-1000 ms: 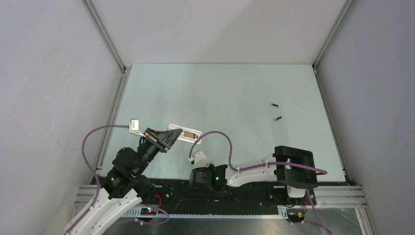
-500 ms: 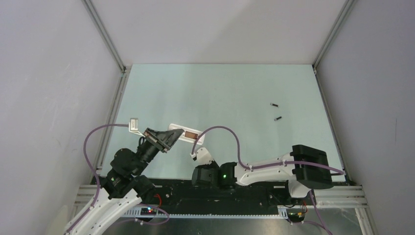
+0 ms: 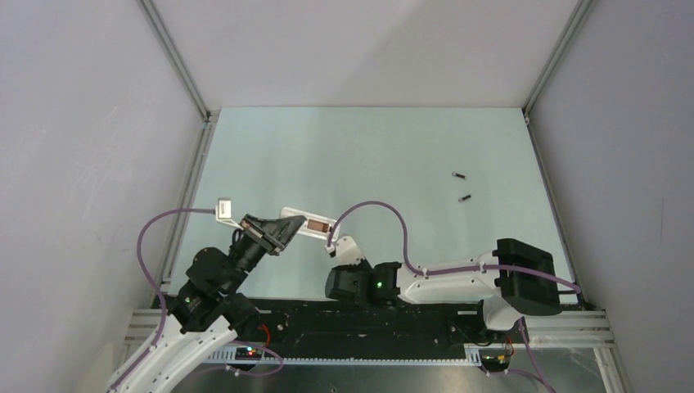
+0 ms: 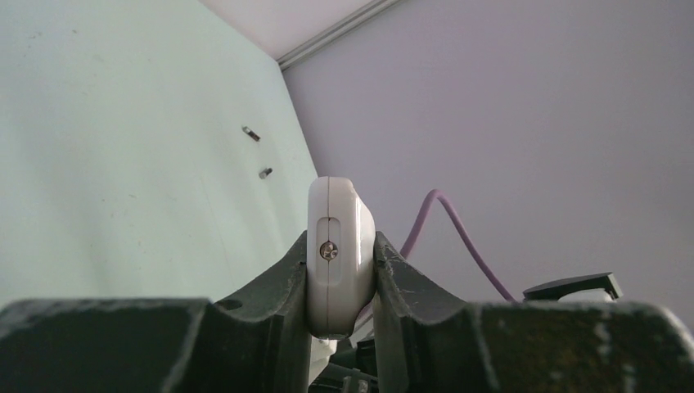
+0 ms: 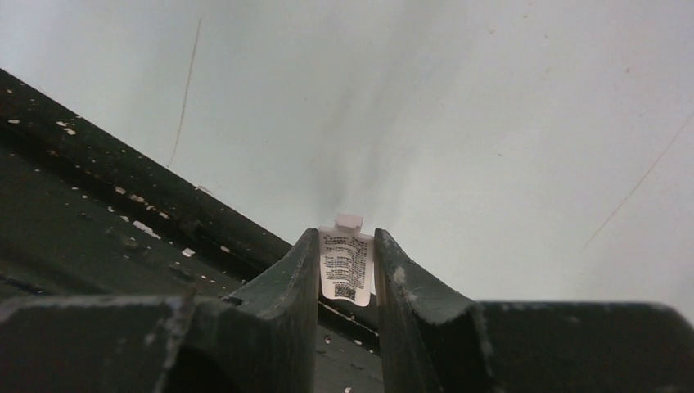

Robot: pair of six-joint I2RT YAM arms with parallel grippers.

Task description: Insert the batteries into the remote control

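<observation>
My left gripper (image 3: 282, 231) is shut on the white remote control (image 3: 309, 225) and holds it at the near left of the table, its open recess showing brownish from above. In the left wrist view the remote (image 4: 340, 237) stands on edge between the fingers (image 4: 286, 278). The two batteries (image 3: 459, 175) (image 3: 466, 198) lie on the table at the far right, apart from both grippers; they also show in the left wrist view (image 4: 250, 133) (image 4: 265, 173). My right gripper (image 5: 347, 274) is shut on the small flat cover plate (image 5: 347, 264) with a printed label, low near the front edge (image 3: 337, 285).
The black base strip (image 5: 98, 188) runs along the table's near edge, just beside the right gripper. Grey walls with metal rails (image 3: 176, 61) close in the pale green table (image 3: 368, 155) on three sides. Purple cables (image 3: 372, 209) loop above both wrists.
The right arm's elbow has swung to the right and its wrist has shifted a little right and away from the front edge, cover plate still held. The left arm and remote have not moved.
</observation>
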